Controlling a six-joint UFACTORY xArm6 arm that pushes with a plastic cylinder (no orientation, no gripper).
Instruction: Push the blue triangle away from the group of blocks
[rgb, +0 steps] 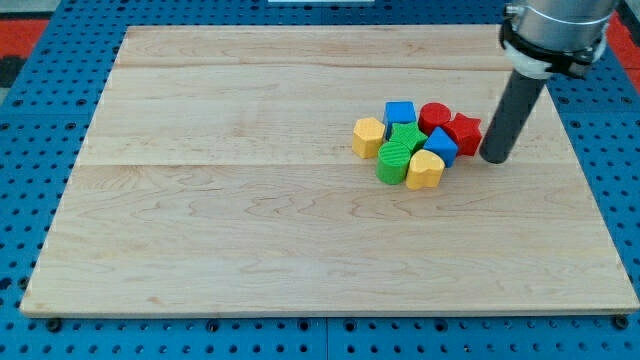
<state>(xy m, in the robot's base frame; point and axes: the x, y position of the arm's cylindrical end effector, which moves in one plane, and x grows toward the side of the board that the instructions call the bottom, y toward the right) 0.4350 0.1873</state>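
The blue triangle (441, 144) sits inside a tight cluster of blocks right of the board's middle. Around it are a blue cube (400, 113), a red cylinder (434, 117), a red star (463, 132), a green star (406, 137), a green cylinder-like block (393, 162), a yellow heart (424, 170) and a yellow hexagon (367, 137). The triangle touches the red star on its right and the yellow heart below. My tip (495, 157) rests on the board just right of the red star, close to it, at the cluster's right edge.
The wooden board (250, 220) lies on a blue pegboard table (30, 200). The arm's metal housing (555, 30) hangs over the board's upper right corner.
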